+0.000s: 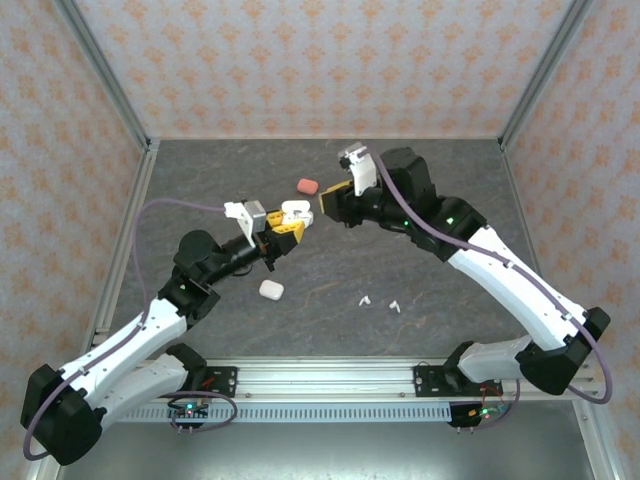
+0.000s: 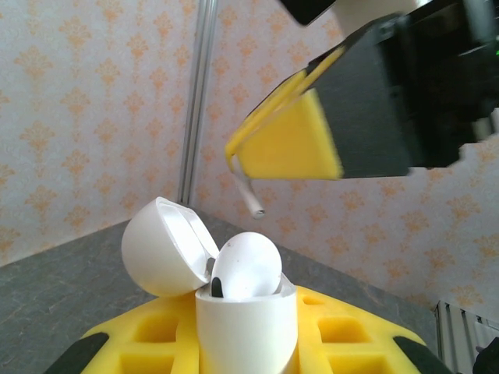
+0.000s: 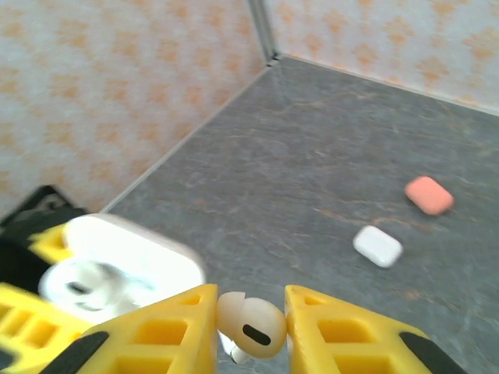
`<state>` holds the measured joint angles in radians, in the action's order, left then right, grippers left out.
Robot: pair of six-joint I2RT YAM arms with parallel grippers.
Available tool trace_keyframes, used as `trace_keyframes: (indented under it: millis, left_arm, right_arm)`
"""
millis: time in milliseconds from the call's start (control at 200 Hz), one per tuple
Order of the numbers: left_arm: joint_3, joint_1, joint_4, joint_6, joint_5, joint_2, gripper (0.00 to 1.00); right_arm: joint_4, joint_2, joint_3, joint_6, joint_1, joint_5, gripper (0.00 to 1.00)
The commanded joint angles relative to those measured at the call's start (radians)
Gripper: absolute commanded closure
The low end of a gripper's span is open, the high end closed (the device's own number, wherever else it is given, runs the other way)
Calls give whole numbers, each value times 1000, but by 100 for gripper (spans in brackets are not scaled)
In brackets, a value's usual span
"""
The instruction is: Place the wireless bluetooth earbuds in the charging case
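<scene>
The left hand is clenched on an open white case. The lid is swung back to the left and one seated earbud sits in a well. The right hand, just right of it and higher, pinches a held earbud by its head. The stem hangs toward the case, long axis near upright, tip leaning slightly. Two loose earbuds lie on the near right, making four, all white. There are three cases: the held one, a closed white case near the left arm, and a pink case farther back. The worktop is dark grey and stone-veined. The walls carry pale paper with orange motifs, with metal posts in the corners.
</scene>
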<state>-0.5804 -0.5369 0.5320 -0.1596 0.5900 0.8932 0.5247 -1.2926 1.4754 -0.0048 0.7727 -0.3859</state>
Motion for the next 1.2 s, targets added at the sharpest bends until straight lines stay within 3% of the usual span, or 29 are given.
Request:
trace_keyframes:
  millis: [0, 781, 1196]
  left_arm:
    - [-1, -11, 59, -7, -3, 3, 100]
    - [-10, -13, 55, -4, -2, 4, 100]
    - [-10, -14, 60, -7, -7, 4, 100]
  right_arm:
    - [-72, 33, -15, -59, 39, 8, 74]
    - [-105, -14, -42, -76, 77, 36, 74]
    - [-33, -21, -57, -57, 77, -59, 74]
